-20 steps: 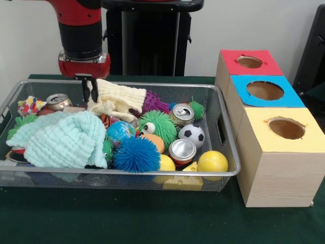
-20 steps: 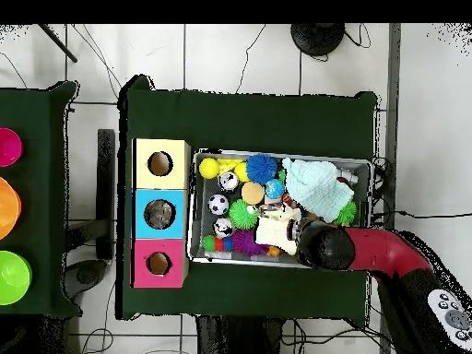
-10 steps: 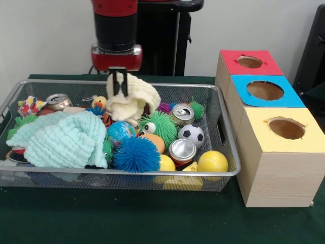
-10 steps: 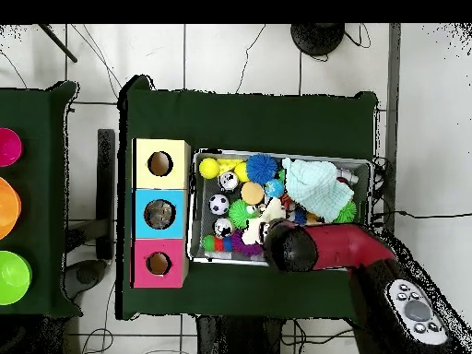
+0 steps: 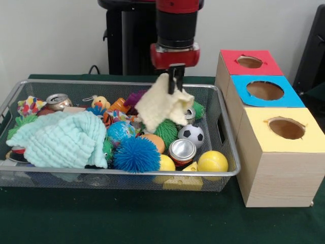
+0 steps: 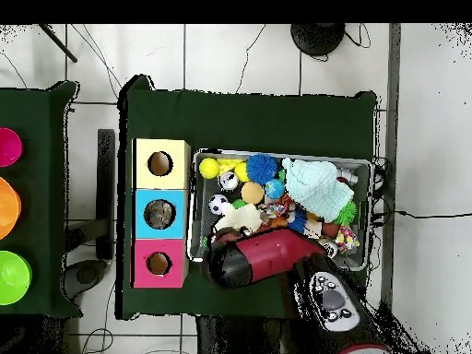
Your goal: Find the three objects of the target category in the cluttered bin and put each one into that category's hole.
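Observation:
My gripper (image 5: 175, 87) is shut on a cream cloth (image 5: 163, 105), which hangs lifted over the right part of the wire bin (image 5: 122, 174). In the overhead view the cream cloth (image 6: 241, 218) shows by the bin's end nearest the boxes, and the arm's wrist hides the gripper. To the right stand three boxes with round top holes: a red box (image 5: 270, 66), a blue box (image 5: 292, 99) and a yellow box (image 5: 274, 152). A mint cloth (image 5: 63, 137) lies heaped in the bin's left half.
The bin also holds drink cans (image 5: 182, 150), a soccer ball (image 5: 192, 134), a blue spiky ball (image 5: 136, 154), yellow balls (image 5: 212, 161) and a green fuzzy toy (image 5: 168, 131). Bright bowls (image 6: 9, 212) sit on a separate table at the overhead view's left edge.
The arm has swung from the bin's left back across to its right side, lifting the cream cloth off the pile and carrying it toward the boxes.

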Tool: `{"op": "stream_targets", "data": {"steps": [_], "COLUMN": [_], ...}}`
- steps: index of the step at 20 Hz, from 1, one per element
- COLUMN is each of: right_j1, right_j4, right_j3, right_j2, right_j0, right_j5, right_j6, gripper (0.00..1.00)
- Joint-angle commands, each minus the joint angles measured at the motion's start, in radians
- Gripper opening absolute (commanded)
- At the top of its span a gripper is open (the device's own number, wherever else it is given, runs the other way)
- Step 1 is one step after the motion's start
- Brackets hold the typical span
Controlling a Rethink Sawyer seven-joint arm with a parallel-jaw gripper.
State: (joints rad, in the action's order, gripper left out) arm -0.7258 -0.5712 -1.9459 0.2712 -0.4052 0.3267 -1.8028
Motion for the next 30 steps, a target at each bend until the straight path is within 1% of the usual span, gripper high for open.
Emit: {"op": "stream_targets", "data": {"steps": [1, 4, 7, 9, 11, 13, 15, 20, 26, 30], "right_j1": [0.029, 0.010, -0.012, -0.025, -0.022, -0.039, -0.049, -0.072, -0.084, -0.121], "right_j4": [0.072, 0.109, 0.144, 0.149, 0.162, 0.175, 0.192, 0.213, 0.236, 0.273], "right_j3": [-0.077, -0.084, -0.084, -0.084, -0.078, -0.078, -0.074, -0.072, -0.036, 0.014], "right_j2": [-0.100, -0.108, -0.100, -0.101, -0.103, -0.115, -0.099, -0.096, -0.096, -0.068], "right_j0": [0.077, 0.086, 0.082, 0.083, 0.083, 0.096, 0.083, 0.074, 0.075, 0.058], "right_j5": [-0.089, -0.087, -0.054, -0.050, -0.049, -0.037, -0.012, 0.021, 0.062, 0.164], "right_j6": [-0.276, -0.257, -0.221, -0.202, -0.196, -0.196, -0.176, -0.140, -0.109, -0.058], "gripper": [0.00, 0.00, 0.00, 0.00, 0.00, 0.00, 0.00, 0.00, 0.00, 0.00]}}
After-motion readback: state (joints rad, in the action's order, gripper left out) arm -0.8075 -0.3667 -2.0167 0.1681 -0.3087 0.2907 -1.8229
